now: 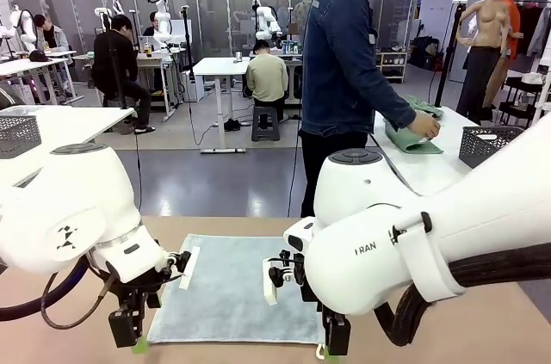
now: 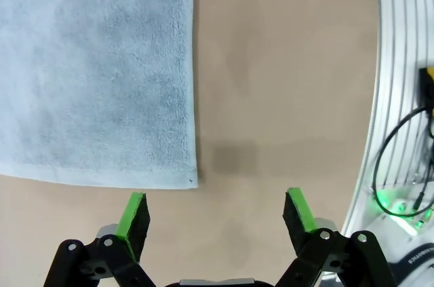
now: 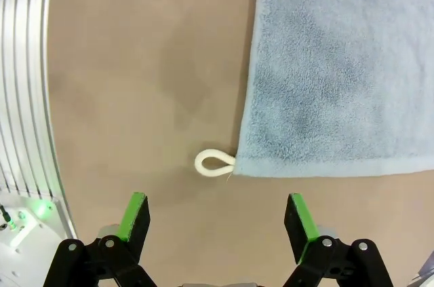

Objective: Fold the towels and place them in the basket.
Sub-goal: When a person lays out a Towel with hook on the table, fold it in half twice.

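a: state of both grippers?

b: both wide open, nothing held. my left gripper (image 2: 217,209) hung just short of one near corner of the blue-grey towel (image 2: 95,70). one pad lined up w/ the hem, the other over bare table (image 2: 285,63). my right gripper (image 3: 217,212) sat the same way at the other near corner, w/ the white hang loop (image 3: 213,163) btwn its pads' lines.

a: towel pos?

b: flat, unfolded, mid-table btwn my arms. green towel (image 1: 411,142) lay on the next table under the person's hand (image 1: 424,127), w/ a mesh basket (image 1: 486,145) near it. second basket (image 1: 17,133) sat far left. couldn't tell which was ours.

a: risks?

b: my guess: right side pinches the loop only, not the terry, so that corner dangles & the fold goes crooked. left side: near pad lands off the cloth, so it closes on a thin sliver, or pushes the hem & rucks it. if one arm lifts ahead of the other, the towel skews.

a: edges, room?

b: a ribbed alu rail (image 3: 24,97) ran beside each gripper on its near side, prob. the table rim, so little slack that way. fwd over the towel was open, nothing lying on it. both arms bulked low over the near side, so wrists need watching on the fold-over. both baskets were well apart from my table; that reach looked like the hard bit.
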